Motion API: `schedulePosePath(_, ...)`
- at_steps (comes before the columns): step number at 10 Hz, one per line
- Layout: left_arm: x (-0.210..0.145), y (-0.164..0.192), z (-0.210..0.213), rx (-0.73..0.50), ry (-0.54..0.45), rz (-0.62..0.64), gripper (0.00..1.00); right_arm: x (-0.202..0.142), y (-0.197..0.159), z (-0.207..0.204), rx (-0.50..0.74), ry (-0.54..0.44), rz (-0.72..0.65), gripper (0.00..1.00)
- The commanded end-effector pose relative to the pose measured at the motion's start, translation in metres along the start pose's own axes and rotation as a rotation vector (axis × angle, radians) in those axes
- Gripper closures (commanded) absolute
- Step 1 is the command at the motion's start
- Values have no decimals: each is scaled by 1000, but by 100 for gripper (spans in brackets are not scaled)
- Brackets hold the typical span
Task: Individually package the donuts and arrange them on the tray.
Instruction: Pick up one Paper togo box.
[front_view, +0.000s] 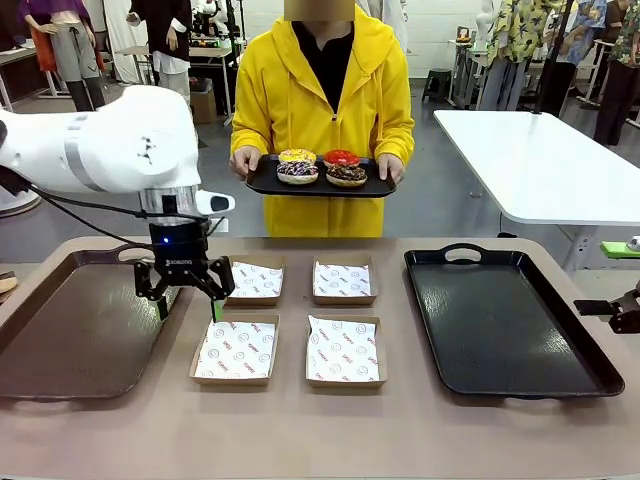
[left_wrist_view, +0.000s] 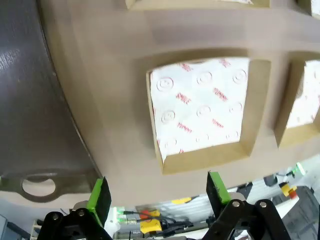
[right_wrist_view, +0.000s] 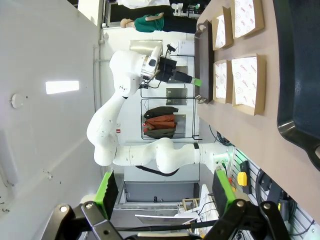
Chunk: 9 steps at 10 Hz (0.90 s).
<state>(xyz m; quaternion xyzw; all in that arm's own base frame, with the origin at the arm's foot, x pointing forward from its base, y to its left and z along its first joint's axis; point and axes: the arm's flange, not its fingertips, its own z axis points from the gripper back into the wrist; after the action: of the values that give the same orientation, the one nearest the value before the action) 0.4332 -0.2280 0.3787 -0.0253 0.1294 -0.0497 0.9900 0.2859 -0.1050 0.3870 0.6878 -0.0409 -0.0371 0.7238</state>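
Observation:
Across the table a person in a yellow hoodie holds a small black tray (front_view: 262, 183) with both hands; several donuts lie on it: a yellow-glazed donut (front_view: 297, 155), a red-glazed donut (front_view: 341, 158), a sprinkled chocolate donut (front_view: 297, 172) and a dark chocolate donut (front_view: 346, 175). My left gripper (front_view: 187, 300) hangs open and empty over the table, just left of the paper-lined boxes. In its wrist view the left gripper (left_wrist_view: 157, 192) has one box (left_wrist_view: 202, 112) below it. My right gripper (right_wrist_view: 165, 189) is open and empty, off the table's right edge, where it (front_view: 620, 312) barely shows.
Several brown cardboard boxes with white paper lining (front_view: 236, 350) (front_view: 343, 350) (front_view: 255, 282) (front_view: 342, 281) sit mid-table. A large black tray (front_view: 510, 320) lies on the right, and a brown tray (front_view: 70, 330) on the left. Bare tabletop runs along the front edge.

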Motion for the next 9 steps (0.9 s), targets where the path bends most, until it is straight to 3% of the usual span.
schedulePosePath(1,-3,-9,-9,54,-54,47,0,0,1,0,14,-1,4,0)
schedulePosePath(9,-1,-9,-10,30,-37,17,0,0,1,0,14,-1,4,0)
